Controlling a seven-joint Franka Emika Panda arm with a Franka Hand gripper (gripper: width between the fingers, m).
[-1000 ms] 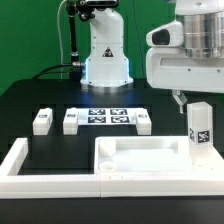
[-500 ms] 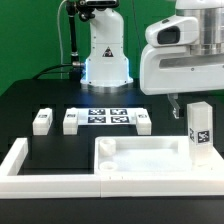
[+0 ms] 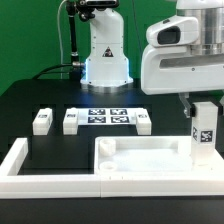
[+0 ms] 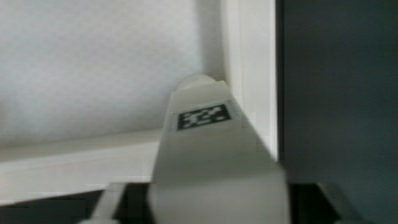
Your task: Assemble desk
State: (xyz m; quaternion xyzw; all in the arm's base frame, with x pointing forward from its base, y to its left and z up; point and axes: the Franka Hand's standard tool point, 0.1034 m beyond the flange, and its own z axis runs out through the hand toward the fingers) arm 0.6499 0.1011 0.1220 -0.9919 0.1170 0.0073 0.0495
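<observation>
Claw is down over the top of one leg, at 3 o'clock in the exterior view. The leg stands upright in the 4 o'clock corner of the tray, tag facing the camera. Jaws sit narrow, one on either side of the leg's top. Neither view shows whether the pads actually bite, so I'm not calling it held. Wrist view looks down the leg into the corner of the rim. My read: that corner is where this leg mounts, and the rim walls keep it square while it gets seated. Tray sits at 5 o'clock and appears to butt against the white bars, probably as a backstop. Three other legs lie on the black tabletop across the middle of the exterior view, flanking the marker board, not yet fitted.
</observation>
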